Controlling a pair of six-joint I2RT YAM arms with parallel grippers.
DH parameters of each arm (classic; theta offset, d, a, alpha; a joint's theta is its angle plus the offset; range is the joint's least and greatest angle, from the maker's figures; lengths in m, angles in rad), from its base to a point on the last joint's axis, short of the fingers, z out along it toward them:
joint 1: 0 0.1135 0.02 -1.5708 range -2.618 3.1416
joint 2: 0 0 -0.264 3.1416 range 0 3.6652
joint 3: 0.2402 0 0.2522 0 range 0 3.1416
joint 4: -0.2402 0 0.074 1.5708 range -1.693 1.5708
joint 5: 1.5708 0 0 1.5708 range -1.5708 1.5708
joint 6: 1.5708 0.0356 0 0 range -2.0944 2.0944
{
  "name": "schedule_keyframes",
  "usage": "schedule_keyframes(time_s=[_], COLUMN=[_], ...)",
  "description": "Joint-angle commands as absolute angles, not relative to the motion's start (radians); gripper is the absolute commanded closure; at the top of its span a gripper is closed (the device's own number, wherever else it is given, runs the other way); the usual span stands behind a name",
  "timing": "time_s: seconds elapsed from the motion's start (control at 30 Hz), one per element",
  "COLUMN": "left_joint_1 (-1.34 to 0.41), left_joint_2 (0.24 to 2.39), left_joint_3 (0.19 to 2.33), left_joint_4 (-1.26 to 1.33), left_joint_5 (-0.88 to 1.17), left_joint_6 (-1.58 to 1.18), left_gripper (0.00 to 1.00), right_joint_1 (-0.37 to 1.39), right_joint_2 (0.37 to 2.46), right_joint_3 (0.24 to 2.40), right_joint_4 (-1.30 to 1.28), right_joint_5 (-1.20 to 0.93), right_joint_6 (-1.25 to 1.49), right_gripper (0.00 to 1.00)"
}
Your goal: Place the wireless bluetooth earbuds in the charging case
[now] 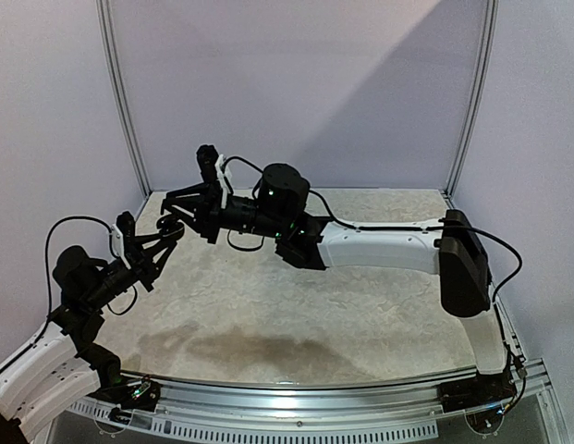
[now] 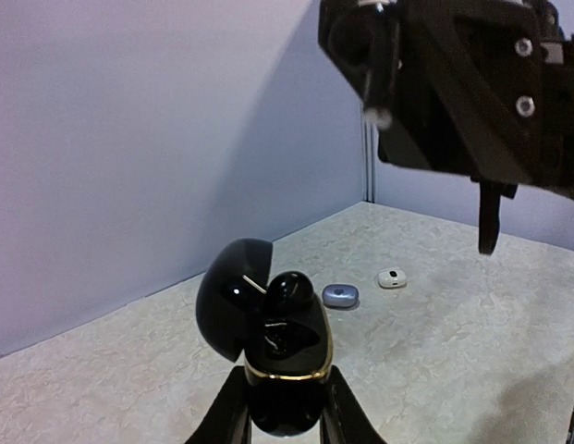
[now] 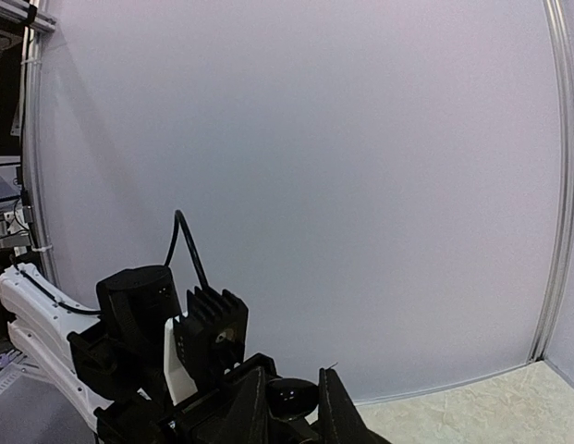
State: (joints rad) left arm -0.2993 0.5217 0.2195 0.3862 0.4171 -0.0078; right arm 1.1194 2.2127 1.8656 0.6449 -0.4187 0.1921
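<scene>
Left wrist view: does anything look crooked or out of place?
Yes: a glossy black earbud sticks up out of the open black, gold-rimmed charging case instead of sitting flush; it looks only half seated.

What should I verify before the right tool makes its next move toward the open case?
1. Charging case held by the left tool: ok, one finger on each side.
2. Lid open: ok, tipped back to the left.
3. Black earbud fully seated: cannot tell, it seems to stand above the gold rim.
4. Right tool holding an earbud: cannot tell, something dark shows between its fingers.
5. Closed bluish-grey and white earbud cases out of the way: ok, both lie on the table beyond the case, apart from both tools.
</scene>
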Motion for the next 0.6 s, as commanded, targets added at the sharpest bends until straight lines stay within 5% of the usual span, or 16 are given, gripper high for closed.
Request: schedule_keyframes(time_s=[0.0, 0.57], left_joint_1=[-0.285, -0.284], left_joint_2=[0.508, 0.513], left_joint_3=[0.21, 0.212], left_joint_4=[0.419, 0.422], left_joint_5=[0.421, 0.409], left_joint_6=[-0.064, -0.094], left_gripper=[1.0, 1.0], right_joint_1=[1.141, 1.144], right_joint_2=[2.258, 2.338], right_joint_3=[1.921, 1.98], right_joint_4=[0.66, 0.529], right_joint_5=[-0.421, -0.356], right_joint_6=[0.172, 0.12], right_gripper=[1.0, 1.0])
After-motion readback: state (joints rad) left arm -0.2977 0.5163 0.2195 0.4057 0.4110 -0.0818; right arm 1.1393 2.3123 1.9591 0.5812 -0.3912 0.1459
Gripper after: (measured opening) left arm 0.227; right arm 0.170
